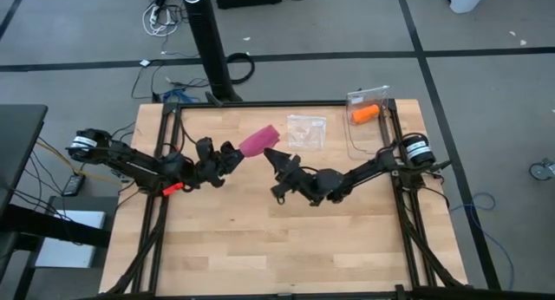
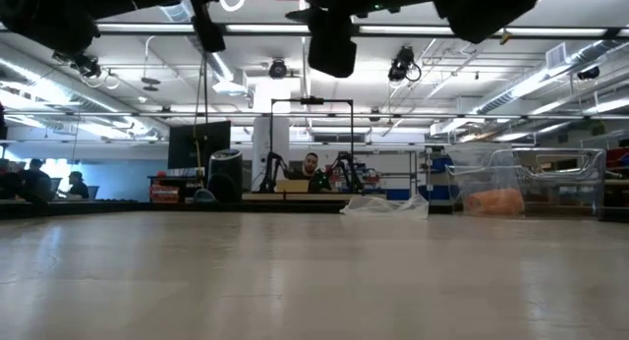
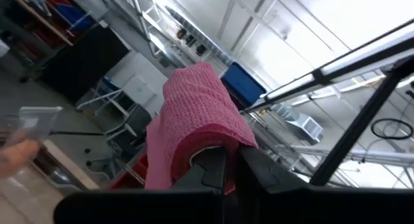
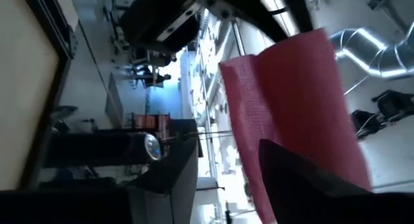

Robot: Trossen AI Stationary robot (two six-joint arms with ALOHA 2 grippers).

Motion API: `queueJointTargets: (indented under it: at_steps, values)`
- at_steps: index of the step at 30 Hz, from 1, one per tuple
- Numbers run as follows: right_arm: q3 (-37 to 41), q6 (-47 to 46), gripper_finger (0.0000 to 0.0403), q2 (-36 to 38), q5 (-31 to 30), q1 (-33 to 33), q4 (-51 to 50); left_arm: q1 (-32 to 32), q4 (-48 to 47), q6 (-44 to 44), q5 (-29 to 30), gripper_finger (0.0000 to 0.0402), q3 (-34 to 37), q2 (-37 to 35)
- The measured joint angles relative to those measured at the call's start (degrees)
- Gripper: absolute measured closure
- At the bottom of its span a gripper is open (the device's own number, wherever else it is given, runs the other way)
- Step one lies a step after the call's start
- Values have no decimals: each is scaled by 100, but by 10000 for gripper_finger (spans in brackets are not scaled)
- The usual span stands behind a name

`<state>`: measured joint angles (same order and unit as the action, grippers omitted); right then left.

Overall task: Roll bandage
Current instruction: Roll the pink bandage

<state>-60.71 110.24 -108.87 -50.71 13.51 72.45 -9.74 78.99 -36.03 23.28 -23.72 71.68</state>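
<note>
Gripping: left gripper (image 1: pixel 232 153) is clamped on the near end of the magenta-pink stretchy fabric bandage (image 1: pixel 257 140), held up clear of the light wooden table (image 1: pixel 260 239).
Bandage state: in the left wrist view it is a partly wound roll (image 3: pixel 194 114), with a loose layer hanging beside the fingers (image 3: pixel 213 175).
Long axis: runs from the left gripper up and toward the table's middle rear, free end pointing between the two arms.
Right gripper: (image 1: pixel 270 156) sits just beside the bandage's free end, jaws standing apart, nothing held; whether a finger touches the fabric I cannot tell.
Nearer arm: left holds; right is the one placed to take the loose end, in my judgement.
Farther back: clear plastic bag (image 1: pixel 306 131) lying flat, then a clear plastic box (image 1: pixel 368 109) holding an orange roll (image 1: pixel 364 114) at the right rear corner.
</note>
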Motion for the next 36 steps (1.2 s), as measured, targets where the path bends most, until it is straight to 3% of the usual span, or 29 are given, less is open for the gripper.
queueJointTargets:
  at_steps: [8,14,25,36]
  values:
    - [-187,236,271,-69,216,-98,145,0,-174,118,-36,381,-53,0]
    - [-187,149,388,-69,88,24,144,34,-177,332,6,381,-53,0]
    - [-185,68,400,-69,-410,511,12,37,-714,1625,628,381,-53,2]
    - [-174,-42,401,-69,-653,411,-74,42,-2181,1803,593,381,-62,-7]
